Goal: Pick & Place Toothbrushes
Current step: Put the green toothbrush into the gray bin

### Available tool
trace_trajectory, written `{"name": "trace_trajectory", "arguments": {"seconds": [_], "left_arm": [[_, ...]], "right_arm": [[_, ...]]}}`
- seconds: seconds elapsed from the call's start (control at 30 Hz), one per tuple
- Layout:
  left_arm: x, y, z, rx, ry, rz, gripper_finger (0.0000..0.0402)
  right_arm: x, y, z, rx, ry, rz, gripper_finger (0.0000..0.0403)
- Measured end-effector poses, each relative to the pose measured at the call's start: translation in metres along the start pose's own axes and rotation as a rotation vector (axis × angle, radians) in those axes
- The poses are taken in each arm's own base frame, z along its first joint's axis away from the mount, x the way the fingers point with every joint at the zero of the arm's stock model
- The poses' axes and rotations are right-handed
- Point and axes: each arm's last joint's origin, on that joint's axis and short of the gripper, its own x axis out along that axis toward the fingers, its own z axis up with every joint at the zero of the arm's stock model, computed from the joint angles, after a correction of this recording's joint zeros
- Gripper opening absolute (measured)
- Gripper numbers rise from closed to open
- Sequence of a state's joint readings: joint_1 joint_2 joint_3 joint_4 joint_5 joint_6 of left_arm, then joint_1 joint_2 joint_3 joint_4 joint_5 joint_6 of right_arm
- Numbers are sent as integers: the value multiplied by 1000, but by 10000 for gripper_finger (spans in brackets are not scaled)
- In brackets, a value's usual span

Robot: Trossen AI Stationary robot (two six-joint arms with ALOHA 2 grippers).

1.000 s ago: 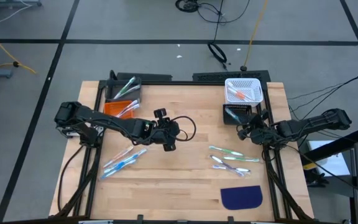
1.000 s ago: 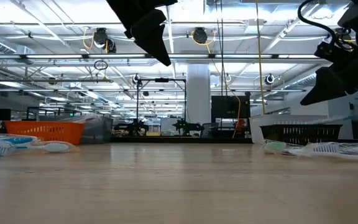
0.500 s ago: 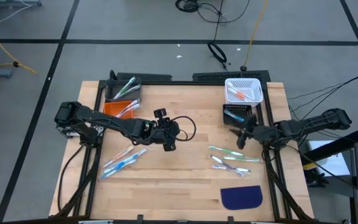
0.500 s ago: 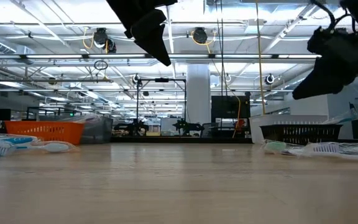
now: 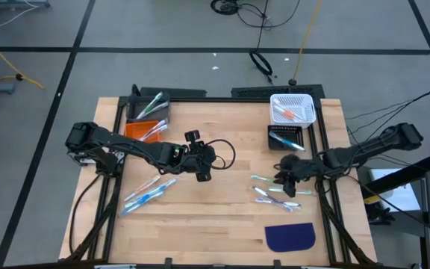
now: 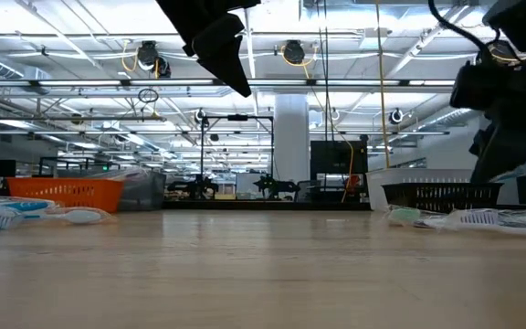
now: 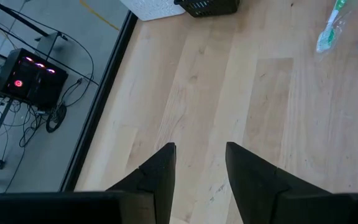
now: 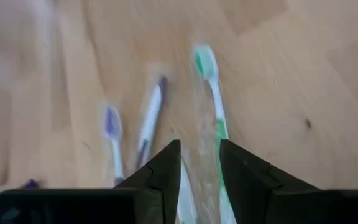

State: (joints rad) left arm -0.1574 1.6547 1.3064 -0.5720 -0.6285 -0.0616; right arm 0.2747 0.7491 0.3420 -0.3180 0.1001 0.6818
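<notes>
Several toothbrushes lie flat on the wooden table in two groups: blue ones [image 5: 148, 193] at the near left, green and purple ones [image 5: 275, 196] at the near right. My right gripper [image 5: 281, 179] hangs over the right group, tipped downward and open. In the right wrist view a green toothbrush [image 8: 211, 93] and two purple ones [image 8: 151, 118] lie just past its fingertips [image 8: 199, 155]; nothing is between them. In the low view this gripper [image 6: 510, 137] is clear of the table. My left gripper [image 5: 204, 170] waits open over the table's middle, above bare wood [image 7: 201, 155].
An orange bin [image 5: 142, 129] and a dark bin [image 5: 149, 107] holding toothbrushes stand at the far left. A white bin [image 5: 293, 109] and a black bin [image 5: 286, 138] stand at the far right. A dark blue half-round mat [image 5: 290, 237] lies near the front right.
My right gripper has swung from beside the black bin toward the table's near edge and a little left, turning and tipping downward until it hangs over the right group of toothbrushes. The toothbrushes on the table have not moved.
</notes>
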Motion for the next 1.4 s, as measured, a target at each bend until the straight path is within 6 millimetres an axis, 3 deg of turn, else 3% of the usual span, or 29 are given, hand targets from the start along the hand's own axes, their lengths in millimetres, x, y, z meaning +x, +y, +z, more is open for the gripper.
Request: {"name": "trace_trajectory", "arguments": {"seconds": [0.8,0.93,1.07,1.23,1.4], "left_arm": [[0,0,0,-12,0,0,143],[0,0,0,-20,0,0,143],[0,0,0,-21,0,0,143],[0,0,0,-21,0,-1,143],[0,0,0,-23,0,0,143]], "right_arm": [[33,-5,-16,-89,198,-198,100],[34,-5,-17,-94,205,-210,78],[33,-6,-17,-93,198,-210,19],[29,-3,-13,-97,171,-180,14],[21,11,5,-137,85,-130,13]]}}
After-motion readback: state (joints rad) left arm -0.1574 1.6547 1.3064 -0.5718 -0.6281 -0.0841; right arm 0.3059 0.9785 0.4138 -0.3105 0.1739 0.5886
